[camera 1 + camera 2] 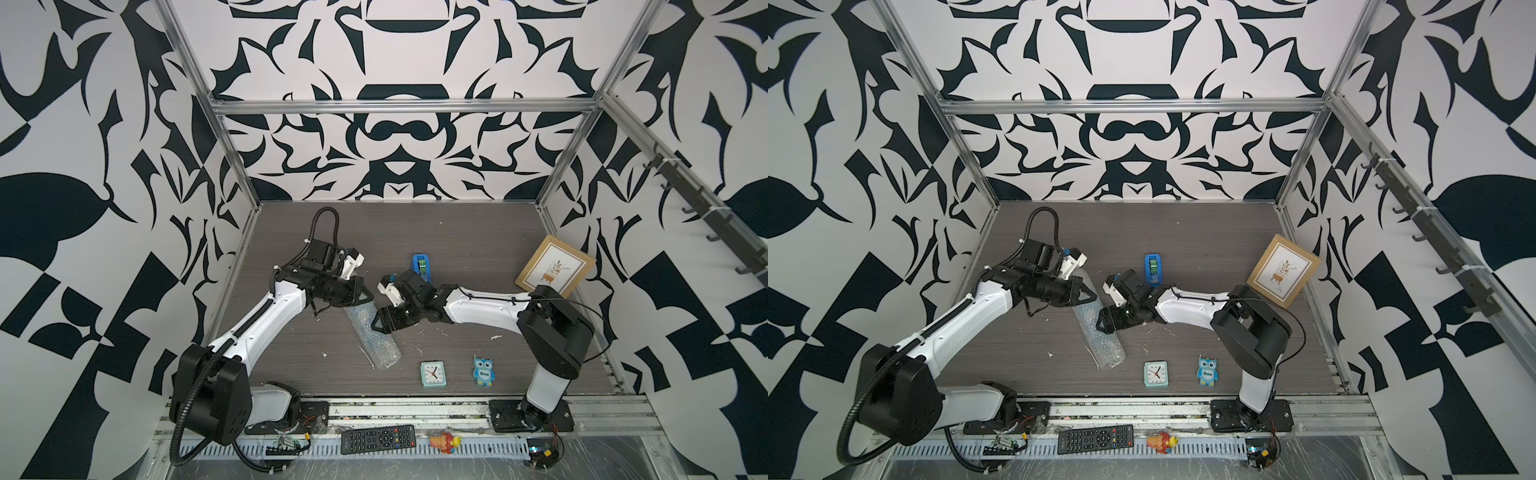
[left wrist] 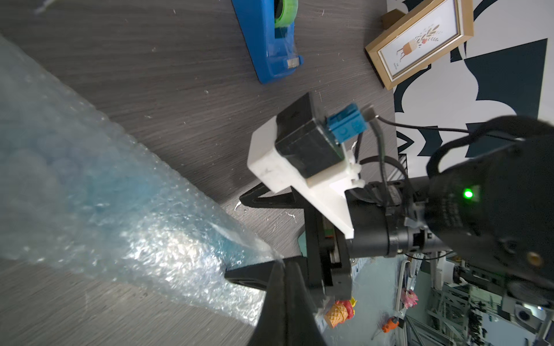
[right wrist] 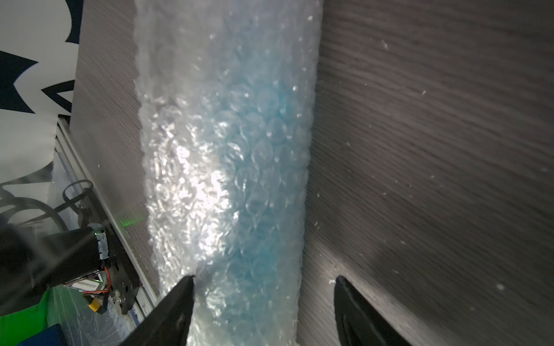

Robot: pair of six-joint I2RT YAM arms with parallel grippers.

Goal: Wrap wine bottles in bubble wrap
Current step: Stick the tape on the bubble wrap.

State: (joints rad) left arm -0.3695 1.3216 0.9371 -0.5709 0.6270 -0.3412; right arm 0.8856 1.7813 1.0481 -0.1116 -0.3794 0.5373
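A: How many bottles?
B: One bottle [image 3: 260, 149], blue through one rolled sheet of bubble wrap [image 1: 372, 336], lying on the worktop [image 1: 457, 249].
A: And the two hands?
B: The left hand [image 1: 368, 297] is clenched on the wrap's edge. The right hand [image 1: 376, 322] is released, with one finger over the roll.
A: Else?
B: One tape dispenser [image 1: 420, 264], one clock [image 1: 433, 374].

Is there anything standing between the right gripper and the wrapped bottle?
Nothing visible does. The right gripper is open right at the bubble wrap around the bottle. The blue tape dispenser lies farther back on the table, out of the way.
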